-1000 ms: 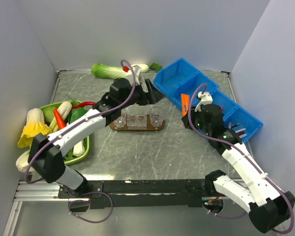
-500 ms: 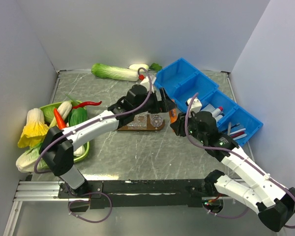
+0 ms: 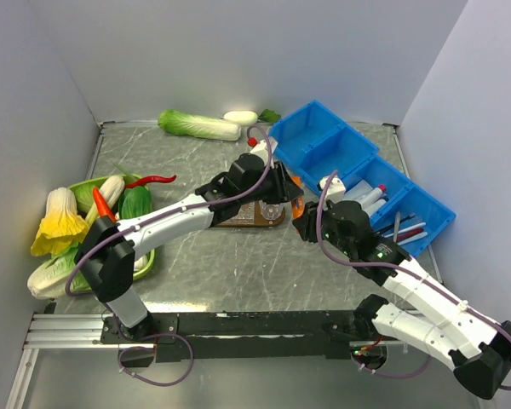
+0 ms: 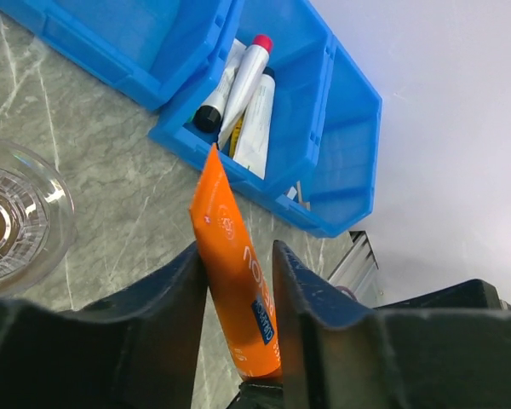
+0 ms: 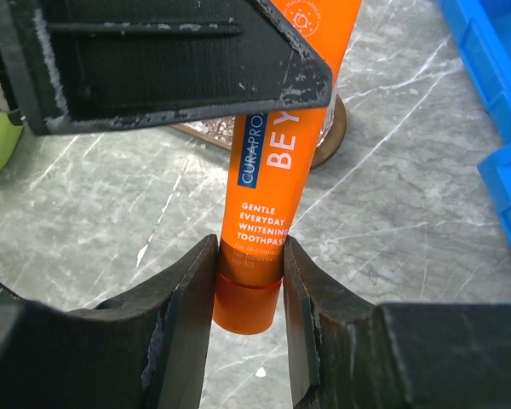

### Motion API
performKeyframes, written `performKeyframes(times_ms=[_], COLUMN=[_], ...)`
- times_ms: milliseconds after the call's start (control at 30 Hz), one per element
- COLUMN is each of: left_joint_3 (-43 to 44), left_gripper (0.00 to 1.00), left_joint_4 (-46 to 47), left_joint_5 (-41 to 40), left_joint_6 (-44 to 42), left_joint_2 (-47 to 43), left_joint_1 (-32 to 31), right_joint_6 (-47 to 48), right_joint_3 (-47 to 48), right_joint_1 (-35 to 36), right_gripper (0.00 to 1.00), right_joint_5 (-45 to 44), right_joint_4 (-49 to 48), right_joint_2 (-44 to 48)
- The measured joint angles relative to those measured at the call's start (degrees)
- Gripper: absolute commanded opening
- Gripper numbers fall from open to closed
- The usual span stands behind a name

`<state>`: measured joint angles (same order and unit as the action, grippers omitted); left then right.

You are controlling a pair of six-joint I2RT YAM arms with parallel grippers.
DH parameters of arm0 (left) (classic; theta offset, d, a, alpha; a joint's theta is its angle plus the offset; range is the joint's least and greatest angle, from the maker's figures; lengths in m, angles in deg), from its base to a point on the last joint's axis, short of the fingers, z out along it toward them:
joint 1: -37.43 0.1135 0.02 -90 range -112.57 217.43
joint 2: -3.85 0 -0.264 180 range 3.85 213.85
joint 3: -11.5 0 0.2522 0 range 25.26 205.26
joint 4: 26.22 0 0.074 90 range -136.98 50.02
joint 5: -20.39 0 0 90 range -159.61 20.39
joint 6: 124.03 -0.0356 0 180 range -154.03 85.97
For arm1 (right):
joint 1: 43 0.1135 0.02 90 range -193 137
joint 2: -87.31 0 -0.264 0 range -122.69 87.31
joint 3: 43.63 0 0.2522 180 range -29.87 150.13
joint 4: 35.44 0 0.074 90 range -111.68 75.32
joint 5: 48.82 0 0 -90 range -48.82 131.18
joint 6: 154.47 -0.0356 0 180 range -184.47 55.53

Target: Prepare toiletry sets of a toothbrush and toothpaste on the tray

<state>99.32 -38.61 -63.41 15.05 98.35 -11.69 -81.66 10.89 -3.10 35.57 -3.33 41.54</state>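
From above, the toothpaste (image 4: 234, 290) is largely hidden by both arms, and the tray (image 3: 268, 222) is half covered. They are set over a grey marbled table (image 3: 238, 264) enclosed by white walls. Just past the tray's right end, the tube is clamped at its cap end by the right gripper (image 5: 249, 247) and mid-length by the left gripper (image 4: 238, 249), with its flat end left protruding beyond the left fingers.

The toothpaste (image 5: 271, 145) is glossy orange plastic. The blue bins (image 4: 324, 111) are smooth, shiny plastic. The table (image 5: 392, 204) is grey and marbled with a dull sheen. The tray (image 5: 334, 141) looks like dark wood.
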Motion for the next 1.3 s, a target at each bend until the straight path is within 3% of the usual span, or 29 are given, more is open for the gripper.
performKeyframes(times_ms=[367,467,600,733,800,900,1100,1300], left_joint_3=[0.0,0.0,0.0,0.0,0.0,-0.52,-3.78,-9.79], left_gripper=[0.11,0.05,0.01,0.01,0.01,0.01,0.01,0.01], left_joint_4=[0.09,0.26,0.66,0.85,0.87,0.92,0.83,0.9], left_joint_5=[-0.37,-0.28,0.24,2.69,4.66,8.2,14.32,27.21], left_joint_6=[0.42,0.74,0.74,-0.07,-0.61,-3.06,-12.83,-23.54], left_joint_2=[0.0,0.0,-0.02,-0.11,-0.46,-2.54,-13.03,-24.22], left_joint_1=[0.09,0.09,0.42,1.62,3.13,6.69,10.82,10.21], right_joint_6=[0.0,-0.17,-0.35,-0.28,0.09,0.9,3.72,6.93], right_joint_3=[0.0,0.0,0.04,1.09,2.45,5.62,16.63,27.87], right_joint_1=[0.66,0.72,0.72,0.74,0.74,0.74,-0.35,-2.69], right_gripper=[0.01,0.13,0.43,0.66,0.75,0.82,0.81,0.73], right_joint_5=[-1.29,-1.51,-1.46,-0.39,0.5,1.64,6.47,17.68], right_joint_4=[-0.22,-0.2,-0.22,0.83,2.16,4.63,10.03,15.69], right_joint_2=[-0.04,-0.04,-0.02,0.0,0.28,1.7,3.19,-1.11])
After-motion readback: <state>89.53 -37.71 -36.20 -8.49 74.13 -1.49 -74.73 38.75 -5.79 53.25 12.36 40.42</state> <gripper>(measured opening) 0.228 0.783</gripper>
